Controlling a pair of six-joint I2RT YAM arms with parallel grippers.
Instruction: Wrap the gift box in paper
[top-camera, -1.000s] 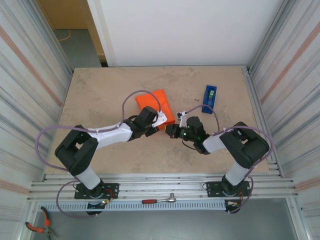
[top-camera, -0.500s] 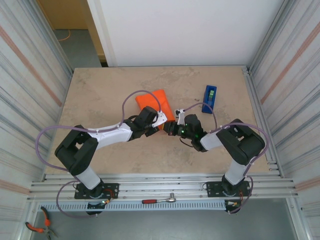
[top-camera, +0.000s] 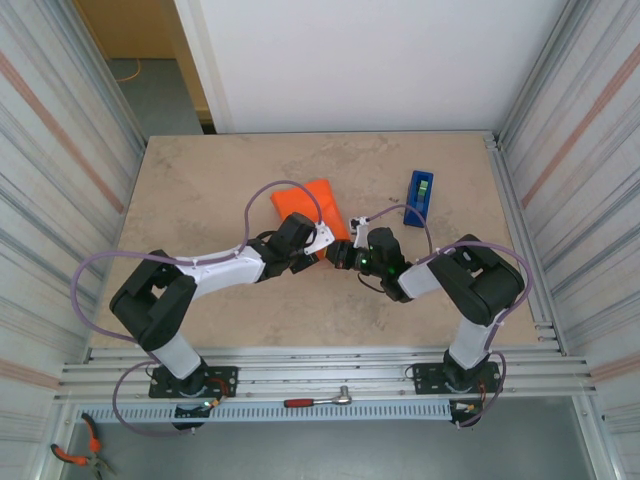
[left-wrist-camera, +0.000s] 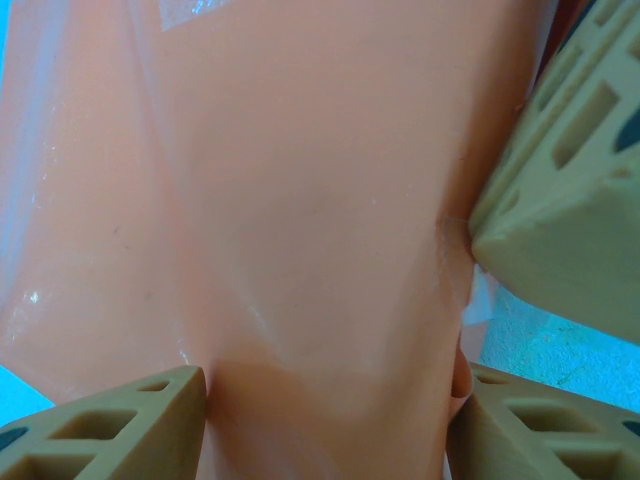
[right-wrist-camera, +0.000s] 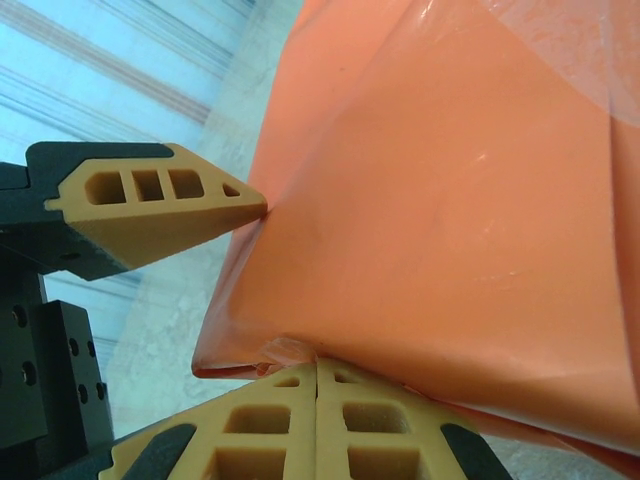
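The left hand (left-wrist-camera: 325, 395) has the orange paper (left-wrist-camera: 300, 200) between its open fingers, while the closed right hand (right-wrist-camera: 315, 375) pinches the paper's edge

Both arms reach inward low over the surface, meeting near its centre. The left claw (top-camera: 318, 243) points toward 3 o'clock, fingers (left-wrist-camera: 100, 420) spread around the paper (left-wrist-camera: 300, 200). The right claw (top-camera: 338, 255) points toward 10 o'clock, closed tight.
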